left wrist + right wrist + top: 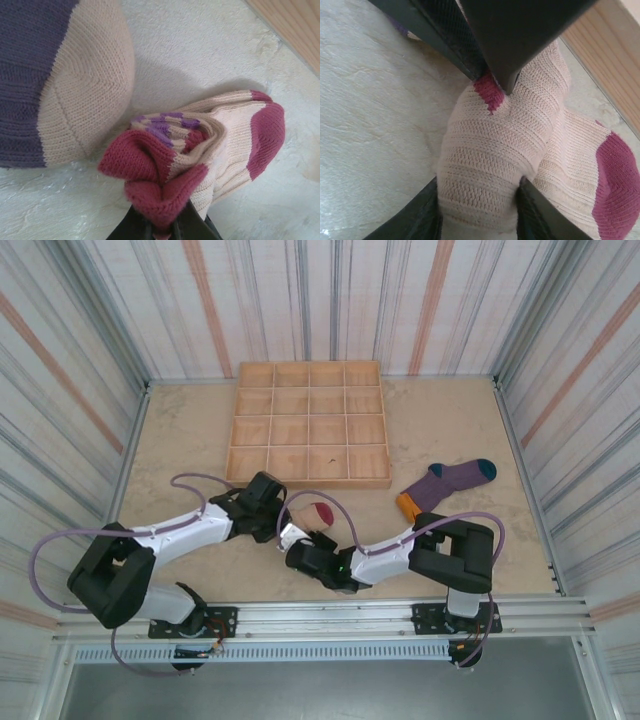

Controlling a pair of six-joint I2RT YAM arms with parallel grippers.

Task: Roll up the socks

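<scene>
The cream sock (318, 515) with a maroon toe lies partly rolled just in front of the tray. My left gripper (162, 227) is shut on its bunched maroon cuff edge (160, 185). From the near side, my right gripper (477, 210) has a finger pressed against each side of the cream roll (495, 160), with the left gripper's fingers (485, 35) pinching the roll from above. A dark purple sock with a tan toe (60, 85) lies right beside the cream one. The purple sock with a teal toe and orange cuff (450, 483) lies flat to the right, apart from both grippers.
A wooden tray of square compartments (310, 425) stands behind the socks, and its front edge (295, 25) runs close to the cream sock. Striped walls close in the pale table on three sides. Both arms crowd the near middle.
</scene>
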